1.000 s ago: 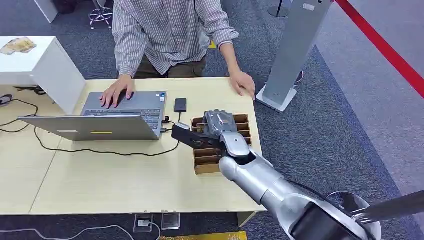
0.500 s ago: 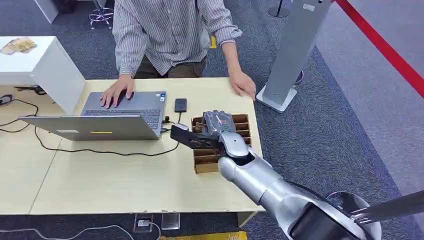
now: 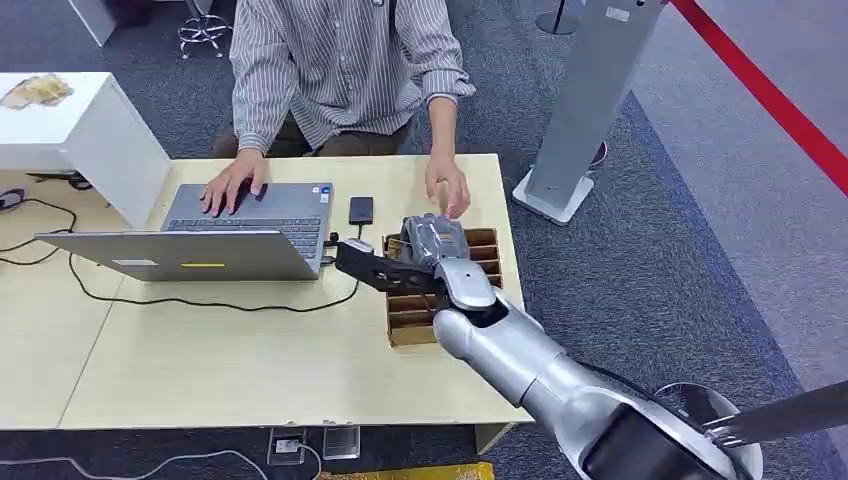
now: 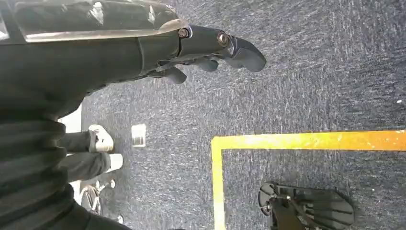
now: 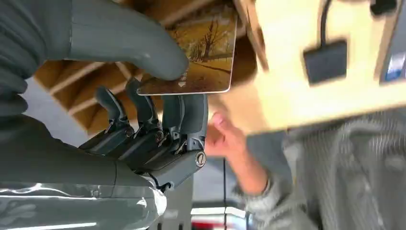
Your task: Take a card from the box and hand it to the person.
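Grey carpet surrounds one tan table (image 3: 200, 370); on it one laptop (image 3: 190, 245), centre-left, and one box (image 3: 492, 262), centre. The right hand (image 3: 432, 245) pinches one card (image 5: 203, 55) above the box. One person's hand (image 3: 447, 188) is just beyond. The left hand (image 4: 210, 48) is empty, fingers loosely curled.

An open grey laptop (image 3: 215, 235) sits on the light wooden table (image 3: 230, 350), with a dark cable (image 3: 200, 300) curving across the tabletop in front of it. Just beside the laptop lies a black phone (image 3: 361, 210). A white cabinet (image 3: 85, 130) stands at the table's far left corner. On the grey carpet to the right stands a grey pillar (image 3: 585, 100), and beyond it a red strip (image 3: 770, 95) is stretched above the floor.
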You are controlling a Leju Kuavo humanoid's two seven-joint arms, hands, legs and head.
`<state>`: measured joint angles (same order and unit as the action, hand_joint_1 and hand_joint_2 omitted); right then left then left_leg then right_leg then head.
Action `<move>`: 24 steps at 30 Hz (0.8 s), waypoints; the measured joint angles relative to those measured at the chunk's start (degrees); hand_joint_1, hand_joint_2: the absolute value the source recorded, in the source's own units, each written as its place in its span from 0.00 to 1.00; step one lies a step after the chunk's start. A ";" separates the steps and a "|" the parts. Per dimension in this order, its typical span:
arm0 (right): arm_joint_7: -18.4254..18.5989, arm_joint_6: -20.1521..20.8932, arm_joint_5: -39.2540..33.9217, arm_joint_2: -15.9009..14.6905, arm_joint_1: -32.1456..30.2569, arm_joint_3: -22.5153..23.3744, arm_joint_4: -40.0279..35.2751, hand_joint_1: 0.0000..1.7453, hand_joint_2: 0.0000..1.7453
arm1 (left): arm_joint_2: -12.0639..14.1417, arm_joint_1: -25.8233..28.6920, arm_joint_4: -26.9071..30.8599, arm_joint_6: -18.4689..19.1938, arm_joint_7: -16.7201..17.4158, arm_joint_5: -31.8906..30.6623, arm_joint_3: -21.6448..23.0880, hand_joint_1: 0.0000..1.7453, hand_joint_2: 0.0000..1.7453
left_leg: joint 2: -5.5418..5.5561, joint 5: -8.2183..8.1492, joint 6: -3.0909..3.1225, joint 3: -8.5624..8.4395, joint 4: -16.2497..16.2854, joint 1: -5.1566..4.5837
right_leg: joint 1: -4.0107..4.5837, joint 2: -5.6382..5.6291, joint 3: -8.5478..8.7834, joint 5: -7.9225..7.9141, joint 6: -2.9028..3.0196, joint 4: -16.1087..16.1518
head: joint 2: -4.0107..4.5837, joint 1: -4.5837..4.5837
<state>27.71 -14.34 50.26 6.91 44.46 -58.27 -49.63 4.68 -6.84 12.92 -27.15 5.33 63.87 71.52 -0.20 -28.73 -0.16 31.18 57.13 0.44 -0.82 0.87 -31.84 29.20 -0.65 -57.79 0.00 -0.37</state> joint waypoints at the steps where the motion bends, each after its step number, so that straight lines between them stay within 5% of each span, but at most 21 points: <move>1: 0.81 -3.32 3.81 -0.41 -0.04 0.04 -1.43 0.82 1.00 | 0.00 0.05 0.00 0.00 -0.26 0.00 0.00 0.00 1.00 | 0.00 0.00 0.00 0.00 0.00 0.00 | 0.00 0.00 -0.01 0.00 0.00 0.00 | -0.02 -0.04; 5: 1.64 -17.16 18.96 -2.34 -0.19 1.55 -5.36 0.82 1.00 | -0.02 -0.16 0.00 -0.74 -1.20 -0.65 0.00 0.00 1.00 | -0.01 0.00 0.00 -0.04 0.00 0.00 | 0.00 -0.03 0.00 0.00 0.00 0.01 | -0.02 -0.13; 9: 1.53 -23.98 29.20 -3.35 -1.32 3.02 -6.52 0.82 1.00 | -0.02 -0.68 0.00 -0.98 -1.07 -0.98 0.00 0.00 1.00 | -0.01 0.00 0.00 -0.05 0.00 0.00 | 0.00 -0.03 0.01 0.00 0.00 0.01 | 0.00 -0.09; 13: 1.56 -25.19 35.25 -3.80 -3.17 5.62 -7.96 0.82 1.00 | -0.11 -0.73 0.00 -1.01 -1.09 -1.22 0.02 0.00 1.00 | -0.01 0.00 0.00 -0.04 0.00 0.00 | 0.00 -0.03 0.01 0.00 0.01 0.01 | 0.00 0.00; 21: 0.14 -25.24 35.55 -4.22 -4.68 9.12 -9.19 0.82 1.00 | -0.11 -0.84 0.00 -0.79 -0.85 -1.55 0.15 0.00 1.00 | -0.01 0.00 0.00 -0.03 0.00 0.00 | 0.00 -0.04 0.01 0.00 0.01 0.01 | 0.00 -0.07; 22: -0.08 -25.24 35.49 -4.22 -4.74 9.49 -9.19 0.00 1.00 | -0.11 -0.85 0.00 -0.66 -0.66 -1.57 0.22 0.00 1.00 | -0.01 0.00 0.00 -0.03 0.00 0.00 | 0.00 -0.03 0.01 0.00 0.01 0.01 | -0.02 -0.07; 24: -0.41 -25.24 35.21 -4.22 -4.81 9.84 -9.19 0.00 1.00 | -0.11 -0.84 0.00 -0.11 0.43 -1.73 0.31 0.00 1.00 | -0.01 0.00 0.00 -0.03 0.00 0.00 | 0.00 -0.03 0.02 0.00 0.01 0.01 | -0.02 -0.04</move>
<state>27.30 -39.58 85.46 2.69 39.65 -48.43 -58.82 4.57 -7.68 12.92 -27.26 5.77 62.14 71.82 -0.21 -28.73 -0.16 31.15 57.13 0.44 -0.82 0.84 -31.83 29.20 -0.65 -57.78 -0.02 -0.42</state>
